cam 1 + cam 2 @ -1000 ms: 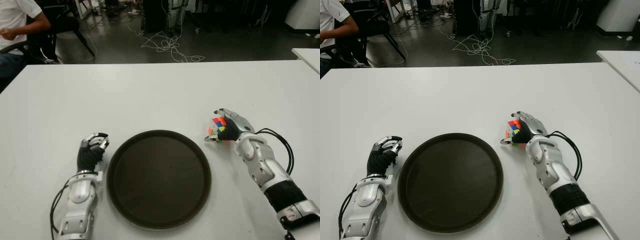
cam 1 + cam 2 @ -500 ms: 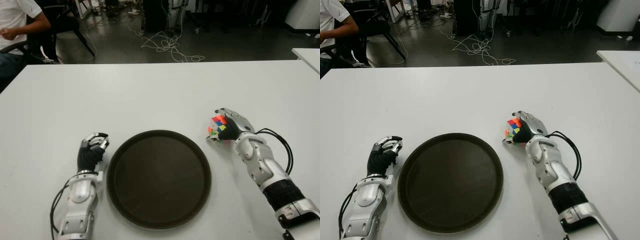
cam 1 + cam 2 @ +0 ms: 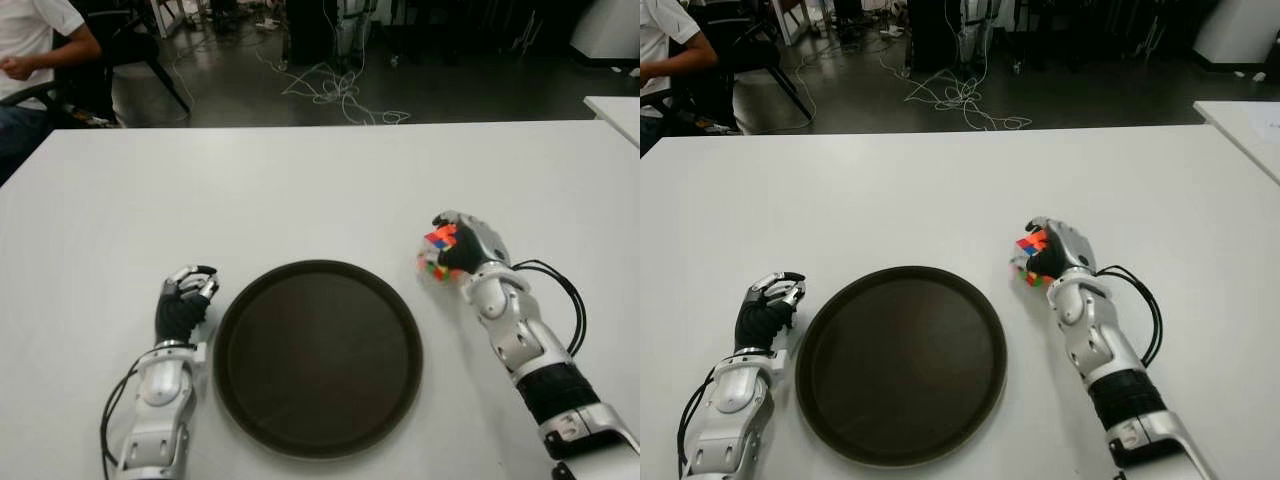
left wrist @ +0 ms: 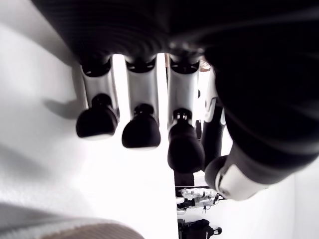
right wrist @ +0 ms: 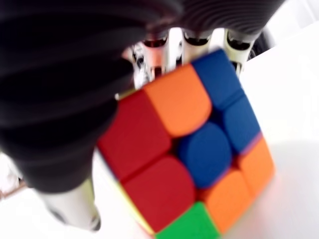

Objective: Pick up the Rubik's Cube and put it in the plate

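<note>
My right hand is shut on the Rubik's Cube, just right of the plate's far right rim. Close up, the cube shows red, orange, blue and green tiles, with fingers wrapped behind it. The round dark brown plate lies on the white table in front of me, with nothing on it. My left hand shows beside the plate's left edge, fingers curled and holding nothing.
A person in a white shirt sits at the far left behind the table. Cables lie on the dark floor beyond the table's far edge. Another white table corner shows at far right.
My right hand has closed tighter around the cube and tilted it. The left hand has not moved.
</note>
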Motion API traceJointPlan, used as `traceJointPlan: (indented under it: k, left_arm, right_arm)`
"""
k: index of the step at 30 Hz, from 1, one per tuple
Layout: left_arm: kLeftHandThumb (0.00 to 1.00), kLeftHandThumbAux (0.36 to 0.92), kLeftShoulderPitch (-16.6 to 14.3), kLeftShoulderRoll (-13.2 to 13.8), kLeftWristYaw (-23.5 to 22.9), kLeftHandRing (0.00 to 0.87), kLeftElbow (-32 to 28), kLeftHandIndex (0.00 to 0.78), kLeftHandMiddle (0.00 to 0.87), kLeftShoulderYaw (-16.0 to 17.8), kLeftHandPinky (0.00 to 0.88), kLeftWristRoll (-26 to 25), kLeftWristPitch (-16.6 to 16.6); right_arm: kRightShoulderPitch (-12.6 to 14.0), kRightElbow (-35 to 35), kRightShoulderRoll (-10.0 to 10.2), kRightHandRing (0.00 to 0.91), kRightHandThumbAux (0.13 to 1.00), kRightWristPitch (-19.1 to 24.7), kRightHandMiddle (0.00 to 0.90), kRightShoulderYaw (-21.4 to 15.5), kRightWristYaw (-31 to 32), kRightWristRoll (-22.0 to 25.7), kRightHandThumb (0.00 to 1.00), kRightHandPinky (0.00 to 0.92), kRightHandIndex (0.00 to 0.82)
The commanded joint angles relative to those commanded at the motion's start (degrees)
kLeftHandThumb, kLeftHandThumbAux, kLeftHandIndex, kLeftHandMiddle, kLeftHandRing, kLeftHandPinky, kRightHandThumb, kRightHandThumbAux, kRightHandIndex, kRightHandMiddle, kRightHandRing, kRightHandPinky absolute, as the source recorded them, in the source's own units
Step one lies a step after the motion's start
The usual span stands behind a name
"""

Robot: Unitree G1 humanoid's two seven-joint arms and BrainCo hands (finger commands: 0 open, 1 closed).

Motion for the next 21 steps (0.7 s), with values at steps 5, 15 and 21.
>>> traceJointPlan:
  k: [5, 15, 21]
  left_arm:
    - [0.71, 0.705, -0.1, 0.0, 0.1, 0.813, 0.1, 0.444, 0.803, 0.0, 0.8, 0.1, 0.1]
    - [0.709, 0.705, 0.1, 0.1, -0.4, 0.814, 0.0, 0.444, 0.802, -0.1, 0.806, 0.0, -0.1]
    - [0.71, 0.705, 0.0, -0.1, -0.2, 0.816, 0.0, 0.444, 0.803, 0.0, 0.809, -0.2, -0.1]
  right_arm:
    - [0.5, -1.1, 0.9, 0.782, 0.808, -0.2, 0.768, -0.9, -1.9, 1.0, 0.28, 0.779, 0.644]
    - [1.4, -3.8, 1.4, 0.816, 0.815, 0.1, 0.805, -1.6, -1.6, 2.7, 0.266, 0.809, 0.682]
    - [1.5, -4.6, 1.3, 0.815, 0.833, 0.5, 0.805, -1.5, -1.7, 2.4, 0.266, 0.803, 0.692]
